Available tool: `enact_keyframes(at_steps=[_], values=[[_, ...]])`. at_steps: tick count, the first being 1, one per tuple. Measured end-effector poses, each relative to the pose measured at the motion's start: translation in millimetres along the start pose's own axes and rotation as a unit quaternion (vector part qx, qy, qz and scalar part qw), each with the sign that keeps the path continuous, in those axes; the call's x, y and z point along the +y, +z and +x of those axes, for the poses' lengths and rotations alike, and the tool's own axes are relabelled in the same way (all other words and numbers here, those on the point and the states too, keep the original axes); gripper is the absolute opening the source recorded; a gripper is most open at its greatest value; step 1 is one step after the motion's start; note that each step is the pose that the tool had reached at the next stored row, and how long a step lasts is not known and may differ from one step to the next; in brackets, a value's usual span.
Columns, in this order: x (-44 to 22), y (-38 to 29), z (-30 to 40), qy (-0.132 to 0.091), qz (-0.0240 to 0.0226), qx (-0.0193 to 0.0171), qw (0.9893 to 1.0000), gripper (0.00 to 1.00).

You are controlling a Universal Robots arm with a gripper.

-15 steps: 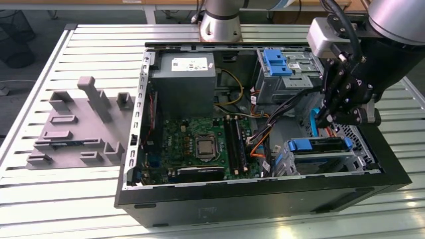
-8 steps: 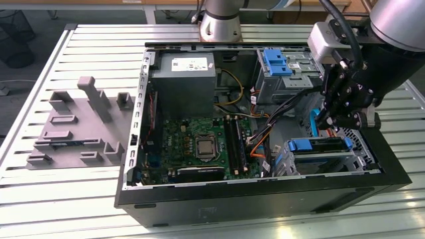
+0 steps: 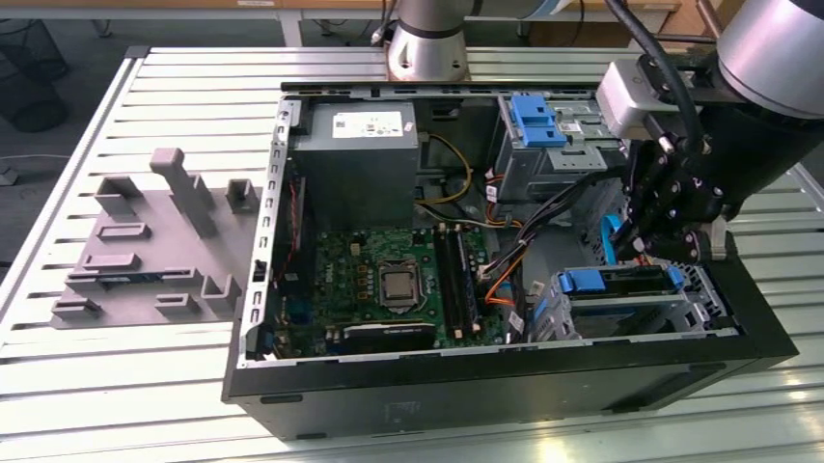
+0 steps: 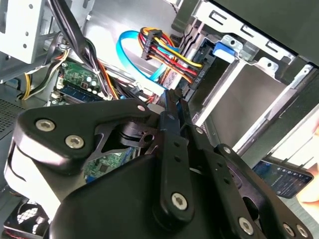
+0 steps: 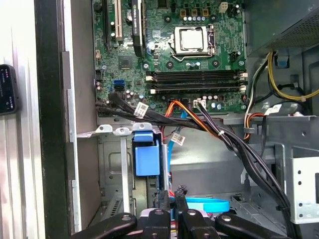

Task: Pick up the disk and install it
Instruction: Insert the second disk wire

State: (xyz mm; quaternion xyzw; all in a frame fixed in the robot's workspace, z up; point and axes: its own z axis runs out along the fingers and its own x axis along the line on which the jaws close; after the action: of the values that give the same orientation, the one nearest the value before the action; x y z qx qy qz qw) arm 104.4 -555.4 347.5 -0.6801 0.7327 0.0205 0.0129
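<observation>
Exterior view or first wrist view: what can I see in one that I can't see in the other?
Exterior view's own: the grey rack with pegs on the slatted table, at the exterior view's left of the computer case. First wrist view's own: a dark flat device lying outside the case wall. Shared: the green motherboard, the blue bracket on the drive cage, and the black pincer.

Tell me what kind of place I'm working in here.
Likely a lab or workshop test cell: an open computer case lies on a slatted metal table, beside a grey fixture plate, with the end effector over its drive bays.
</observation>
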Motion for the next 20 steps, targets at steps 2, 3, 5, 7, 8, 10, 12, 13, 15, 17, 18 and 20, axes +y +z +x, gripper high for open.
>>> enact_keyframes(at_steps=[2,3,5,7,8,10,12,13,15,17,18,20], values=[[-0.1,1.5,1.7,0.000,0.0000,0.0000,1.0000,0.16],[-0.2,2.4,1.9,0.000,0.0000,-0.0003,1.0000,0.16],[-0.2,3.6,2.1,0.000,-0.0001,-0.0013,1.0000,0.16],[-0.2,3.8,2.1,0.000,-0.0001,-0.0015,1.0000,0.16],[-0.2,4.1,2.3,0.000,-0.0002,-0.0029,1.0000,0.16],[-0.2,4.4,2.7,0.000,-0.0011,-0.0153,0.9999,0.16],[-0.3,4.5,3.2,0.000,-0.0022,-0.0301,0.9995,0.16],[-0.3,4.6,3.4,0.000,-0.0026,-0.0354,0.9994,0.16],[-0.4,4.9,4.1,0.000,-0.0028,-0.0370,0.9993,0.16],[-0.4,5.0,5.2,0.000,-0.0028,-0.0367,0.9993,0.16],[-0.5,5.1,6.4,0.000,-0.0028,-0.0366,0.9993,0.16],[-0.7,5.3,9.0,0.000,-0.0027,-0.0366,0.9993,0.16]])
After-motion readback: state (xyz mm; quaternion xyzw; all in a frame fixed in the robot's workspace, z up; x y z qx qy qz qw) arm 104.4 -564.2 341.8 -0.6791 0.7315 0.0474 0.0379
